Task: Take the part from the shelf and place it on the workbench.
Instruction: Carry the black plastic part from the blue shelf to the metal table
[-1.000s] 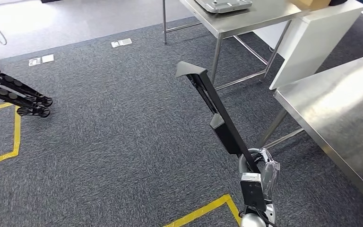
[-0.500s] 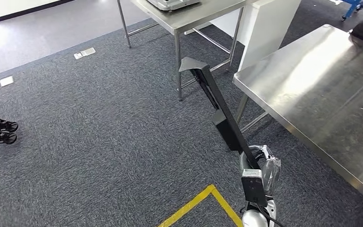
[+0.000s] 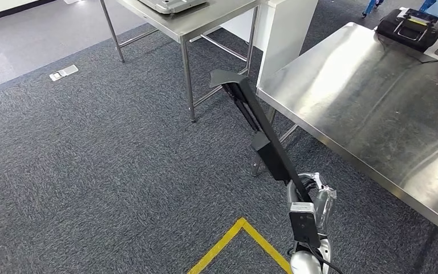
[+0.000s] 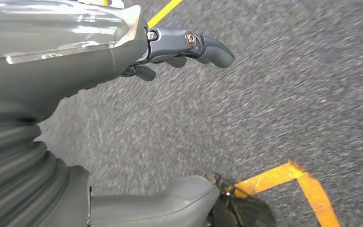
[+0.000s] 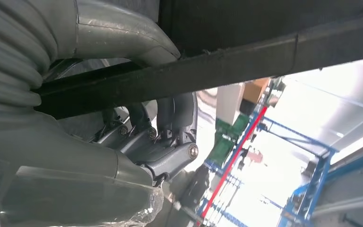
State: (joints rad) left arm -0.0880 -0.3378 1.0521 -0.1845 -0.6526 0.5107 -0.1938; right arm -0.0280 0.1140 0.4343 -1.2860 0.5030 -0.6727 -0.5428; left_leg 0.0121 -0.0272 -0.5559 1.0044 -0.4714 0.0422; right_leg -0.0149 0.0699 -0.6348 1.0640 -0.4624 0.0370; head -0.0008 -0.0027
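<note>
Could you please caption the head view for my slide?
Right robot hand carries a long black part toward the steel workbench.

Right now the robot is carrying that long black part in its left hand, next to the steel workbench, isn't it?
Not the left. The head view shows the right hand gripping the long black part beside the steel workbench. The left hand holds nothing.

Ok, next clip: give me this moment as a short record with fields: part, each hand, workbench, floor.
part: long black part, raised at a slant over the carpet, its far end near the workbench corner
right hand: right hand grips the part's lower end
left hand: left hand holds nothing, fingers apart above the carpet
workbench: steel workbench, bare near the part; a black case on its far end
floor: grey carpet with yellow tape
</note>
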